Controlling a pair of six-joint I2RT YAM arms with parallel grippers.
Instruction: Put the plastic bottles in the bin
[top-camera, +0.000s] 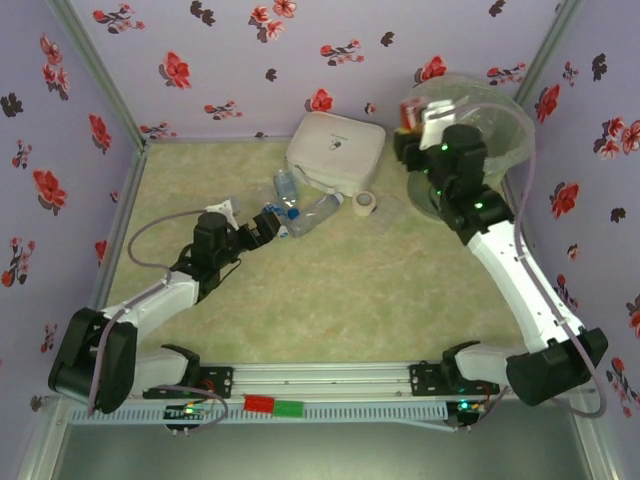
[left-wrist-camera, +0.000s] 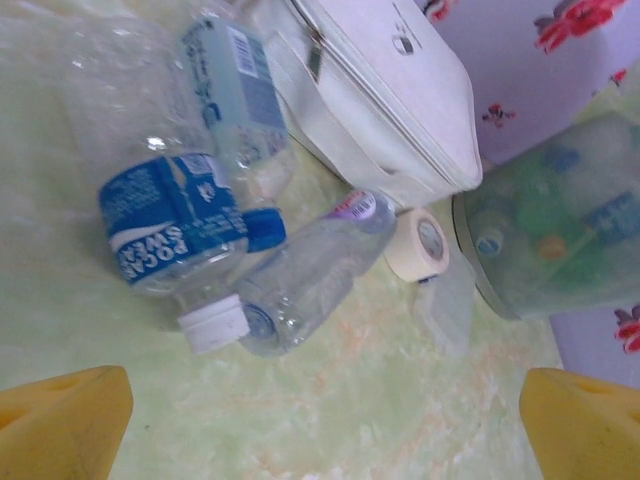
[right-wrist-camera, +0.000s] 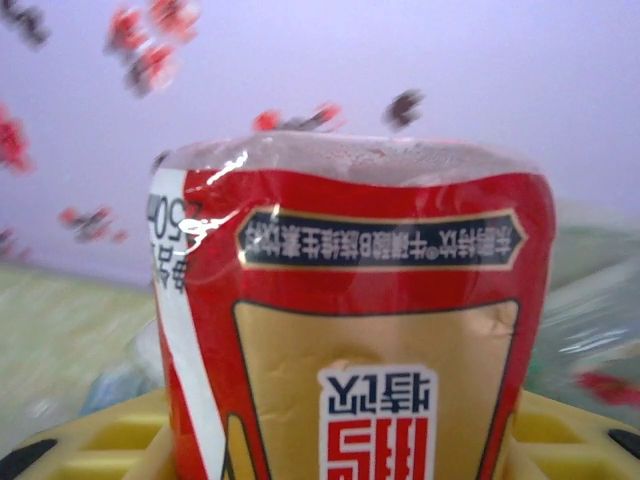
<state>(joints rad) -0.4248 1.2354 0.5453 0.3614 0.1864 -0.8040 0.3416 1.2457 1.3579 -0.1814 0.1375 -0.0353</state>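
Note:
Three plastic bottles lie together on the table: one with a blue label (left-wrist-camera: 165, 215) and white cap, a clear one (left-wrist-camera: 300, 280), and one with a pale label (left-wrist-camera: 235, 85). My left gripper (left-wrist-camera: 325, 430) stands open just short of them, nothing between its yellow fingertips (left-wrist-camera: 60, 420); from above it (top-camera: 268, 226) sits at their left side. My right gripper (right-wrist-camera: 350, 455) is shut on a bottle with a red and gold label (right-wrist-camera: 370, 330). In the top view this gripper (top-camera: 415, 125) hangs at the left rim of the bin (top-camera: 505, 135), a translucent bucket with bottles inside.
A white rounded box (top-camera: 335, 148) stands right behind the bottles. A small tape roll (top-camera: 365, 203) lies between the bottles and the bin. Flowered walls close in the table on three sides. Open tabletop (top-camera: 380, 290) lies between the two arms.

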